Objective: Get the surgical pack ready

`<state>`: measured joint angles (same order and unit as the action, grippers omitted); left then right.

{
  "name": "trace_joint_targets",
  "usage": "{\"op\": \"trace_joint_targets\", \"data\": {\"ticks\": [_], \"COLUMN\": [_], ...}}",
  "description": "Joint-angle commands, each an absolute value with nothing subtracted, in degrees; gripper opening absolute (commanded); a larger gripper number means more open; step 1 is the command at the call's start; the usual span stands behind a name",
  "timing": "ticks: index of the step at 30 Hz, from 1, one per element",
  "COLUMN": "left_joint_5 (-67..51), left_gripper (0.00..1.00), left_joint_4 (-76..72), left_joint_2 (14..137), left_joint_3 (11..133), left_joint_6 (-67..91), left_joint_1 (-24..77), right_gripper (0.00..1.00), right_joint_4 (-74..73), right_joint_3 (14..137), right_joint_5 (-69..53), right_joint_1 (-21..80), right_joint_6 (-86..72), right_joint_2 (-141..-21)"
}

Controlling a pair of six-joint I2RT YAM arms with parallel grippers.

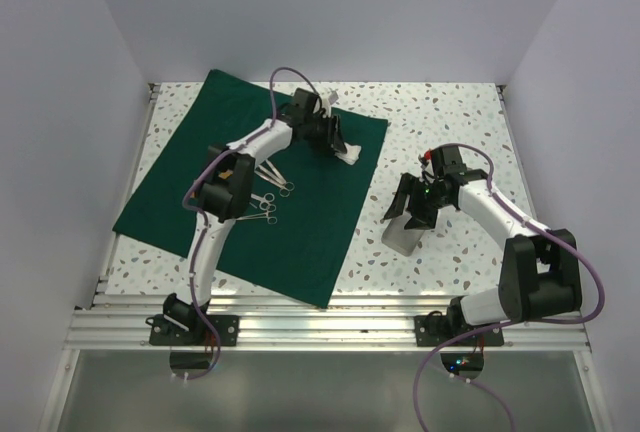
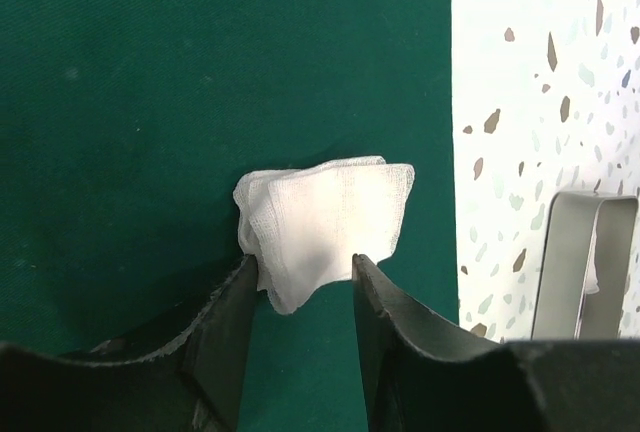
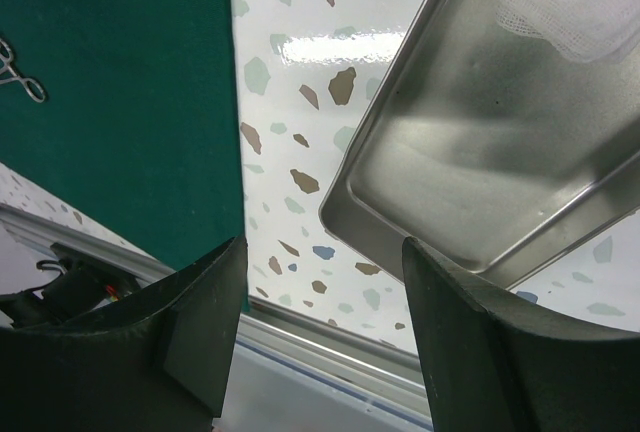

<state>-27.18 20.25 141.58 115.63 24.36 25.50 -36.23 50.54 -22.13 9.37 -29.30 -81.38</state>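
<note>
Lying flat on the left of the table (image 1: 450, 112) is the green drape (image 1: 250, 222). The steel tray (image 1: 401, 239) sits just off its right edge, below the right gripper (image 3: 322, 252), whose jaws are spread and empty. The left gripper (image 2: 303, 267) has its jaws open around a folded gauze square (image 2: 325, 217) on the drape. Scissors and forceps (image 1: 268, 202) rest mid-drape.

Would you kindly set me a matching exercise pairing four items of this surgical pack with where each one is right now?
1 gauze square
2 steel tray
3 scissors and forceps
4 green drape

A spread out flat
B on the bare speckled table
C between the left tool's open jaws
D lying on the drape

Pairs: 1-C, 2-B, 3-D, 4-A.
</note>
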Motion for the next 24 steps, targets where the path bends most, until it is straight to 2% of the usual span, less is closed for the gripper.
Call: {"op": "trace_joint_targets", "data": {"ticks": [1, 8, 17, 24], "left_joint_5": [-23.0, -17.4, -13.3, -7.4], "left_gripper": [0.48, 0.53, 0.54, 0.5], "left_joint_4": [21.4, 18.6, 21.4, 24.2], "left_joint_2": [141.2, 136.8, 138.4, 140.5], "left_joint_3": [117.3, 112.4, 114.2, 114.7], "left_joint_6": [21.7, 19.5, 18.9, 18.3], "left_joint_1": [25.8, 27.1, 28.6, 29.6], "right_gripper": [0.67, 0.67, 0.67, 0.67], "right_joint_4": [-36.4, -35.9, -35.9, -36.1], "right_joint_3": [52.2, 51.8, 51.5, 51.3], "right_joint_5": [-22.9, -23.1, -23.1, -23.0], "right_joint_1": [9.3, 9.3, 9.2, 9.3], "right_joint_6": [-28.7, -28.8, -28.7, -28.5], "right_joint_2": [-81.1, -81.3, -81.1, -81.2]}}
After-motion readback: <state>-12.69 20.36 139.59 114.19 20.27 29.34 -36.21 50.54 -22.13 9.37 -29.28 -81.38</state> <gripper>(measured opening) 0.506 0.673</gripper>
